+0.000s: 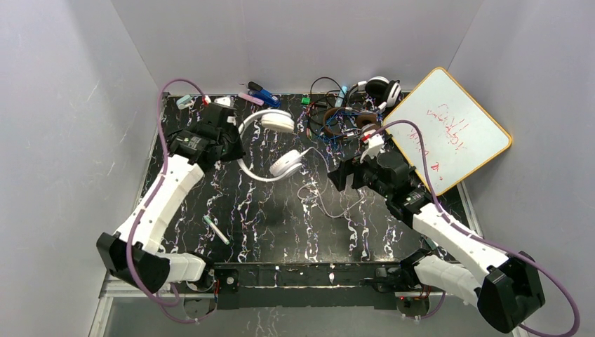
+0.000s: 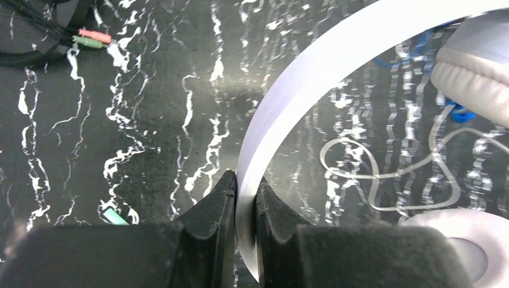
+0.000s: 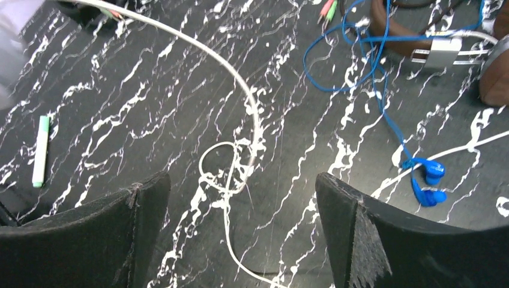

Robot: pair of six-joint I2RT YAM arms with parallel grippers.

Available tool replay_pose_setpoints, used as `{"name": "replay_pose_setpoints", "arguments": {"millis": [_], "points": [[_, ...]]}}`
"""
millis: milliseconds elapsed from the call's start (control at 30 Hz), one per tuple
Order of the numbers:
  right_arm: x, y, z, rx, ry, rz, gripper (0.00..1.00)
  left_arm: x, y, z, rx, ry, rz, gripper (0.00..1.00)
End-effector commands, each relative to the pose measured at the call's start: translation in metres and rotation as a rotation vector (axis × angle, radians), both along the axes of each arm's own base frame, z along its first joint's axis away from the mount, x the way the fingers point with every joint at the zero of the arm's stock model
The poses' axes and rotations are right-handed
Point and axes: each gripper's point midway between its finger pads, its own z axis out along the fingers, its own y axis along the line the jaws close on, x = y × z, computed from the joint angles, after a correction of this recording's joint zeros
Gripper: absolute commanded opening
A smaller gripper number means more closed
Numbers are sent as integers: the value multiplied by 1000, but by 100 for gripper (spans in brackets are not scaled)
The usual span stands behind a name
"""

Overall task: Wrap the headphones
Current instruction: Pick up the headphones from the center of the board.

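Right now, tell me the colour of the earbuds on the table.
The earbuds are blue; clearest in the right wrist view.

the left arm point(image 1: 163, 196) reaches forward along its own side, elbow low and wrist tipped down, and the left gripper point(image 2: 246, 183) at its end is pinched tight on the band of the white headphones point(image 2: 300, 84). the right arm point(image 1: 449, 232) stretches forward and inward toward the middle, wrist angled down. the right gripper point(image 3: 240, 180) hangs with its jaws spread wide, holding nothing.
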Motion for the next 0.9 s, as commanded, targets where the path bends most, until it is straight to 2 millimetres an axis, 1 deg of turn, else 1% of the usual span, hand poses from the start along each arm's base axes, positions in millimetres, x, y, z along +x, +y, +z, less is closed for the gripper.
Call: {"name": "replay_pose_setpoints", "arguments": {"millis": [0,167,300,367,467,667,700,733,767,800,867], "points": [[15,3,28,37,-136,-13,98,-16,-16,60,-162,-73,-36,0],[17,19,34,73,-136,49,92,-25,-36,91,-278,-84,-104,0],[20,31,38,100,-154,98,89,-32,-48,110,-353,-98,-147,0],[21,35,40,112,-166,112,86,-34,-51,118,-380,-108,-163,0],[27,36,42,131,-193,101,83,-38,-56,130,-413,-119,-185,0],[23,47,61,202,-301,166,77,-44,-67,147,-479,-126,-234,0],[23,48,65,210,-316,174,75,-45,-69,149,-490,-127,-239,0],[23,48,68,216,-328,177,69,-47,-71,151,-503,-128,-248,0],[25,48,72,220,-341,167,61,-48,-72,152,-513,-127,-256,0],[27,46,75,222,-349,153,52,-48,-74,153,-522,-124,-262,0],[28,44,81,230,-368,139,30,-50,-77,153,-534,-118,-273,0]]}}
